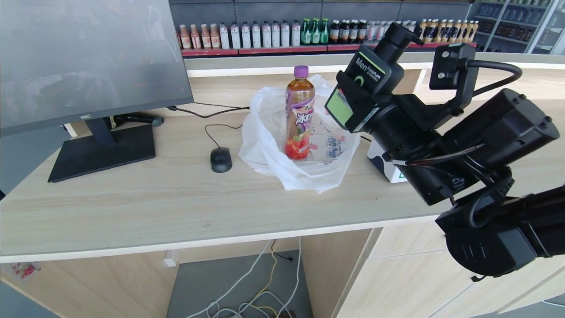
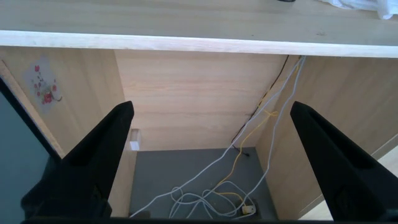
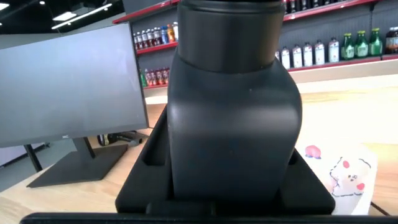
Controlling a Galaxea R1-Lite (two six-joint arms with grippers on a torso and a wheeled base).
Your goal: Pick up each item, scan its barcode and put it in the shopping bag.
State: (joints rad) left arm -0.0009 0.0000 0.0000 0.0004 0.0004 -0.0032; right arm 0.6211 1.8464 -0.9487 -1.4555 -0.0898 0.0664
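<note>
My right gripper (image 1: 388, 132) is shut on a black pump bottle (image 1: 366, 84) with a green label, held tilted in the air just right of the shopping bag. The same bottle (image 3: 233, 112) looms close in the right wrist view. The white plastic shopping bag (image 1: 265, 145) lies open on the counter, and an orange juice bottle (image 1: 300, 115) with a purple cap stands upright in it. My left gripper (image 2: 211, 109) is open with nothing between its fingers, low in front of the counter, facing the space under it.
A monitor (image 1: 88, 57) stands at the counter's left with a black handheld device (image 1: 137, 118) behind its base. A mouse (image 1: 220, 159) lies left of the bag. A white carton (image 1: 386, 170) sits behind my right arm. Cables (image 2: 211, 186) hang under the wooden counter (image 1: 154, 203).
</note>
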